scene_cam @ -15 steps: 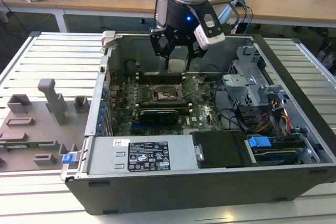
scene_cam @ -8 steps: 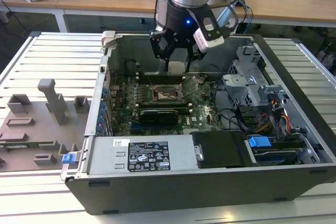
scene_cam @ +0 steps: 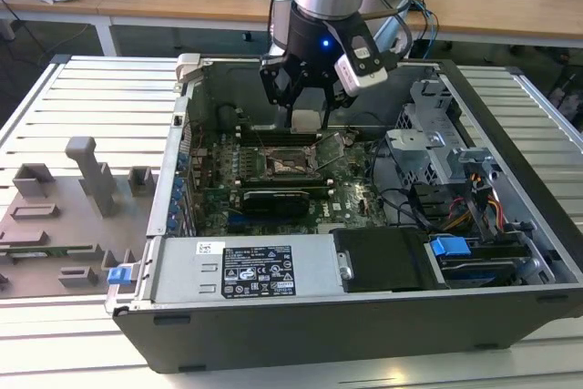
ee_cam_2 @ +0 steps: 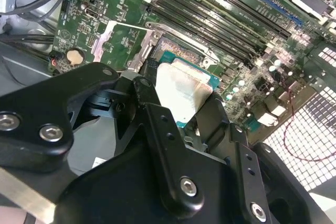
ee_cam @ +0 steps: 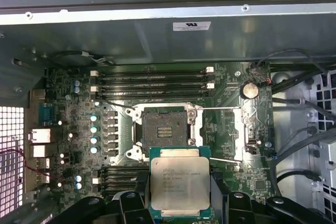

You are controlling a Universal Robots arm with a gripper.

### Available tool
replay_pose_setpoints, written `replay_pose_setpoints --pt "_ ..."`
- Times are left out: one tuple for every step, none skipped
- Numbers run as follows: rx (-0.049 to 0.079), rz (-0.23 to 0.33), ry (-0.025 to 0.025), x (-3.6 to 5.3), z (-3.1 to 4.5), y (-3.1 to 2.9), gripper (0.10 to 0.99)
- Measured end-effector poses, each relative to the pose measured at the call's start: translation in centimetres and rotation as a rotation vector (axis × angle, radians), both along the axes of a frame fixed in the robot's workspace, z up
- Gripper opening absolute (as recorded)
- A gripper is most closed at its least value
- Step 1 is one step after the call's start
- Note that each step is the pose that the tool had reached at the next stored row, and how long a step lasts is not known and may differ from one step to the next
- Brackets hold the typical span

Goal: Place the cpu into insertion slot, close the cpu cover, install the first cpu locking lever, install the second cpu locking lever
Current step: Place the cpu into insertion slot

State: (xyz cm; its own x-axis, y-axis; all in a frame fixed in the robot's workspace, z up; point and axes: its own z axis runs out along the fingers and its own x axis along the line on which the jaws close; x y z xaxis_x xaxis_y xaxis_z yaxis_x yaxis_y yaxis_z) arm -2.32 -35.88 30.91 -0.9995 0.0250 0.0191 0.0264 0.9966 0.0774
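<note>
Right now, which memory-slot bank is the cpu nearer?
The bank across the insertion slot from the case wall: the held cpu overlaps it in the first wrist view. The other bank runs along that wall, apart from the cpu.

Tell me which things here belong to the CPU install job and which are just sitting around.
Job in hand:
- cpu, held in the gripper
- insertion slot, open and empty
- cpu cover, swung open beside the slot

Just there:
- memory slots
- coin battery
- graphics card
- power supply
- grey parts tray, on the exterior view's left
</note>
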Motion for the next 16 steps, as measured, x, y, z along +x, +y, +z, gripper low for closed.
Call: replay_pose_setpoints --pt "-0.001 0.000 0.0000 0.00 -0.06 0.00 0.541" --pt "-0.001 0.000 -0.0001 0.00 -0.13 0.00 0.541" --pt "-0.001 0.000 0.0000 0.00 -0.24 0.00 0.541" --pt "-0.001 0.000 0.0000 0.00 -0.32 0.00 0.541" --pt "-0.001 0.000 -0.0001 0.00 -0.37 0.00 0.541" --pt "-0.001 0.000 -0.0001 0.00 -0.47 0.00 0.541" --pt "-0.001 0.000 0.0000 0.00 -0.56 0.00 0.541" --pt "-0.001 0.000 0.0000 0.00 -0.62 0.00 0.541" --pt "-0.001 0.000 0.0000 0.00 -0.69 0.00 0.541" --pt "-0.001 0.000 -0.0001 0.00 -0.82 0.00 0.541" --pt "-0.001 0.000 0.0000 0.00 -0.95 0.00 0.541" --pt "-0.001 0.000 0.0000 0.00 -1.08 0.00 0.541" --pt "-0.001 0.000 0.0000 0.00 -1.24 0.00 0.541" --pt "-0.001 0.000 -0.0001 0.00 -1.41 0.00 0.541" --pt "-0.001 0.000 -0.0001 0.00 -1.56 0.00 0.541" --pt "-0.001 0.000 0.0000 0.00 -1.72 0.00 0.541"
